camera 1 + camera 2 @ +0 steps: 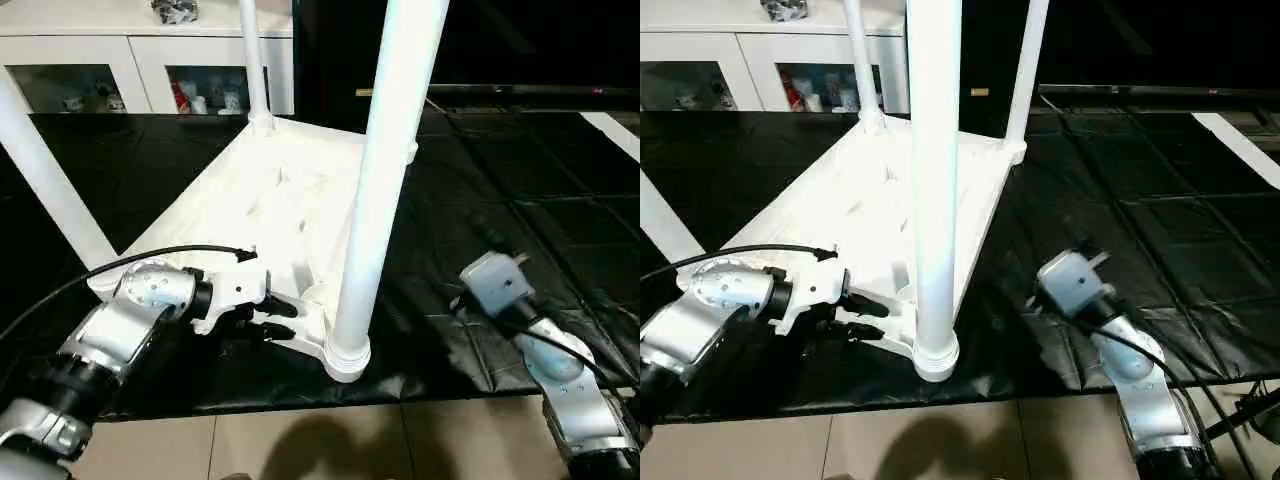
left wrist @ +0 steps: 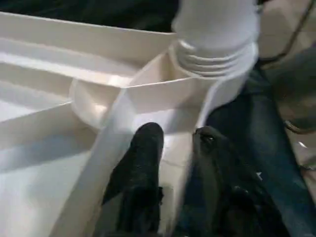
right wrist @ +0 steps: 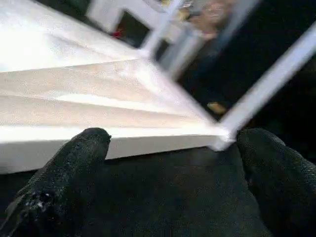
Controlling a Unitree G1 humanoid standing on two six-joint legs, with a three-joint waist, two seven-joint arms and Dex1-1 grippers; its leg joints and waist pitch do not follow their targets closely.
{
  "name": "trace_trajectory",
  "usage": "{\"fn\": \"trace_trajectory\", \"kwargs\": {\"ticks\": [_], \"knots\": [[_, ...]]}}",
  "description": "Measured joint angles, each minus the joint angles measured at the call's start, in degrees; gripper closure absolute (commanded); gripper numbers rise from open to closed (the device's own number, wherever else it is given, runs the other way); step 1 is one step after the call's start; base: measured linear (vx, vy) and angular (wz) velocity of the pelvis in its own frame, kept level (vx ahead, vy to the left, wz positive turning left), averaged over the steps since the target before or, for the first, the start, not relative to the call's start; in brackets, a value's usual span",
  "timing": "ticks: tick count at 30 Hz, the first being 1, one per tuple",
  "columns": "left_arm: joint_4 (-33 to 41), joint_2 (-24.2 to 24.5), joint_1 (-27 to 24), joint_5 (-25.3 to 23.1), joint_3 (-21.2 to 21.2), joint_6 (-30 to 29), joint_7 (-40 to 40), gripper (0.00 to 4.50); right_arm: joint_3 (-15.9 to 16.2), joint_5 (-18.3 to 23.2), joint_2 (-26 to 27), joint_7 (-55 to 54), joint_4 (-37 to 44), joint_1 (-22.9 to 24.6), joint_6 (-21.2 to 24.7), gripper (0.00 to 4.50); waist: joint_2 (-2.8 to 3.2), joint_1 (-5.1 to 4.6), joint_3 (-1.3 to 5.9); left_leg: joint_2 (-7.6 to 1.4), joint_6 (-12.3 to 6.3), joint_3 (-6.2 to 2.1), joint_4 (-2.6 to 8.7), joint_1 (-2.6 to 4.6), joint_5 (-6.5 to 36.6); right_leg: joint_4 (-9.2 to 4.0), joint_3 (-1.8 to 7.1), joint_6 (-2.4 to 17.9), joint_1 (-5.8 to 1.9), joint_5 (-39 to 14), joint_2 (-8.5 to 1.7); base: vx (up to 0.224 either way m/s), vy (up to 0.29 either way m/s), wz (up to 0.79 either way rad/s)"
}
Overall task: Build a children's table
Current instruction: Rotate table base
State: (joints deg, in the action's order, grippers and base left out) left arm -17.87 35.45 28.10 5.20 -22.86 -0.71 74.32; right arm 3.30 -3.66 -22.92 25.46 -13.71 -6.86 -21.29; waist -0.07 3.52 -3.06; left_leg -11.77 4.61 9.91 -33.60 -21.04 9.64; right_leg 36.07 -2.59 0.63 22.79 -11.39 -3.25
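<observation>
With the children's table lying upside down on the black mat, legs up, the left gripper pinches its near rim beside the front leg, so squeeze firmly while the right gripper, fingers wide apart, comes alongside.

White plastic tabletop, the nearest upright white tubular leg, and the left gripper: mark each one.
White plastic tabletop (image 1: 270, 190): left eye view, ribbed underside.
Nearest upright white tubular leg (image 1: 375, 200): left eye view, mid-shaft.
Left gripper (image 1: 283, 320): left eye view, between the black fingertips.

A black mat (on tiled floor) carries the upturned children's table.
</observation>
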Motion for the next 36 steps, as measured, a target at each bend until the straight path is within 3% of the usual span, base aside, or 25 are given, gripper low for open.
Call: {"fn": "trace_trajectory", "kwargs": {"ticks": [6, 12, 17, 20, 29, 36], "knots": [[-1.18, 0.66, 1.61, -1.09, -1.17, 0.44, 3.19, 3.96, 1.63, 1.86, -3.05, 5.95, 0.17, 0.60, 1.75, 0.00, 0.09, -0.11, 0.03, 0.00, -0.01, 0.00, -0.03, 0.00, 0.01, 0.00, 0.00, 0.02, -0.01, 0.01, 0.00, 0.000, 0.000, 0.00], [-4.67, 0.18, 4.49, -4.08, -3.06, 4.87, 4.24, 4.46, 1.63, 2.13, -4.00, 8.01, 0.52, 0.78, 3.20, 0.00, 0.38, -0.15, 0.18, 0.00, -0.02, 0.00, -0.04, 0.03, 0.01, 0.00, -0.01, 0.02, -0.05, 0.01, 0.00, 0.000, 0.000, 0.00], [-7.06, -0.05, 6.78, -6.58, -5.00, 8.47, 4.55, 4.49, 2.71, 3.26, -4.78, 10.37, 2.50, 1.74, 4.48, 0.00, 0.43, -0.13, 0.20, 0.00, -0.02, 0.00, -0.10, 0.28, 0.00, 0.00, 0.00, -0.02, -0.41, -0.01, -0.01, 0.000, 0.000, 0.00], [-8.10, -0.09, 7.73, -7.76, -5.66, 8.66, 4.75, 4.49, 3.01, 3.29, -4.82, 11.14, 2.70, 1.97, 5.08, 0.00, 0.47, -0.34, 0.18, 0.00, -0.01, -0.01, -0.05, 0.88, 0.01, -0.01, 0.00, -0.31, -0.71, -0.18, -0.01, 0.000, 0.000, 0.00], [-9.33, -3.93, 8.02, -6.48, -3.22, -2.99, 1.82, 4.49, 2.85, 4.17, -4.96, 12.26, 4.78, 2.07, 7.31, 0.00, 0.69, -0.27, 0.27, 0.08, -0.03, -0.06, -0.08, 1.03, 0.02, -0.27, -0.05, -0.33, -0.82, -0.20, -0.07, 0.000, 0.000, 0.00], [-5.58, -6.32, 5.27, -3.04, 0.46, -15.21, -2.51, 4.49, 2.84, 4.45, -5.09, 12.55, 5.82, 2.26, 8.25, 0.00, 0.63, -1.69, 0.24, 0.05, -0.08, -0.32, -0.08, 0.95, 0.04, -1.10, -0.54, -0.31, -0.81, -0.18, -0.18, 0.000, 0.000, 0.00]]}}
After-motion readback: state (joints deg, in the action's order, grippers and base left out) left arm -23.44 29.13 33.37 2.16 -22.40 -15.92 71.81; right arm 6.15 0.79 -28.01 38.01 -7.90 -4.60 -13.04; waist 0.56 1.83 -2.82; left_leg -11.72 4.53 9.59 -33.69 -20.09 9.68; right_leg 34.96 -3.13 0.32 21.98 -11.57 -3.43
